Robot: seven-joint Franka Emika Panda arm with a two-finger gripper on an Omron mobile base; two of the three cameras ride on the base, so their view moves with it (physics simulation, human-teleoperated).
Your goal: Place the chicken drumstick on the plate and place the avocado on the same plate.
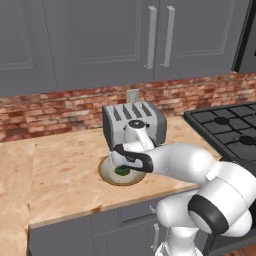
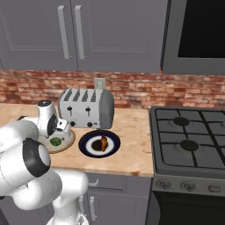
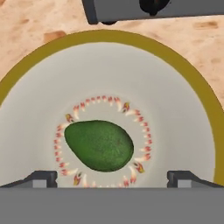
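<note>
We work at a tan stone bench (image 2: 127, 162) in a grey-cabinet kitchen with a red brick backsplash, and we start with what lies nearest the hand. The gripper (image 3: 112, 177) hangs directly above the avocado (image 3: 99, 145), its two dark fingertips (image 3: 41, 178) spread wide to either side of the fruit and holding nothing; both tips stand clear of it, so the jaws are open with room to spare. The avocado lies on its side in the middle of the cream bowl (image 3: 183, 127), inside a ring of small red and white marks. We judge it light, firm and smooth-skinned, so it may slip or roll; taking it across its narrower width, near the middle of its body, looks safest, with the tips lowered well past its widest line. Just beside the bowl, toward the stove (image 2: 189, 140), sits the plate (image 2: 113, 147), and the chicken drumstick (image 2: 103, 143) already rests on its dark centre, so that half of the task looks done. Behind both stands the toaster (image 2: 85, 107), close to the bowl's far rim, which leaves little room to swing on lifting.
</note>
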